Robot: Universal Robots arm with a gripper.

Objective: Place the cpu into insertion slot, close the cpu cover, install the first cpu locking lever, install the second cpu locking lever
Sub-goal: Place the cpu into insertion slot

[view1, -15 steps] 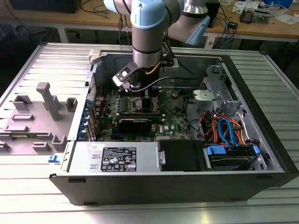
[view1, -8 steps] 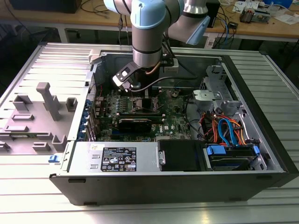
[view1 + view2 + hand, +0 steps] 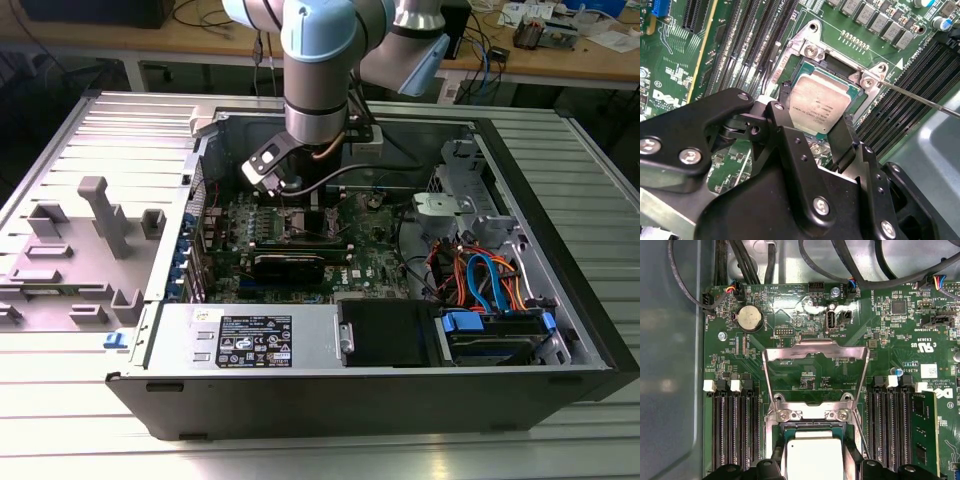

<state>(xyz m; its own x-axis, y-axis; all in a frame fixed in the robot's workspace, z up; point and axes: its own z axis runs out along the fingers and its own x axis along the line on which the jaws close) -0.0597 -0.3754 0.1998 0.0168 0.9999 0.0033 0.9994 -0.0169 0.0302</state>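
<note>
I'm seating the cpu (image 3: 817, 102) in the insertion slot (image 3: 807, 50).
Gripper (image 3: 815, 107) fingers (image 3: 786, 97) pinch its edges; cpu cover (image 3: 815, 347) stands open, clearing the way.

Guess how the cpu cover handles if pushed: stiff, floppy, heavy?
Probably stiff: the cover looks like sheet metal, though its cut-out centre may let it flex slightly. It likely swings, not slides, as it stands open from a hinge at the rim of the slot. Likely light, being thin.
</note>
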